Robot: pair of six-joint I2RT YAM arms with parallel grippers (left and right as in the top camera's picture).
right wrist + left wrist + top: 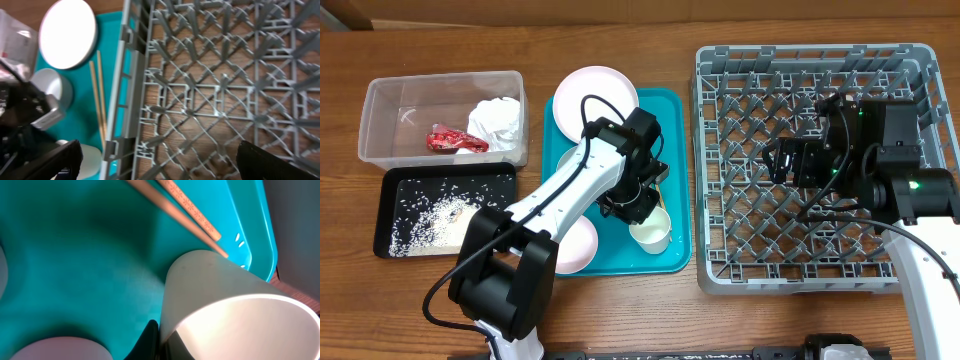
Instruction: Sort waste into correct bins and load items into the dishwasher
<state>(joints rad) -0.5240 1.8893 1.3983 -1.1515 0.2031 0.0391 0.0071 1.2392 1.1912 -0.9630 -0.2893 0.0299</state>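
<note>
My left gripper is over the teal serving tray and is shut on the rim of the small white cup. In the left wrist view one finger is outside the cup wall and one inside. Two wooden chopsticks lie just beyond the cup. My right gripper hangs open and empty over the grey dish rack, which fills the right wrist view. The red wrapper and white napkin lie in the clear tub. Rice lies in the black tray.
A pale pink plate sits at the tray's far end and another pink dish at its near left. A few rice grains lie by the tray's rim. The right wrist view shows the plate, chopsticks and a bowl.
</note>
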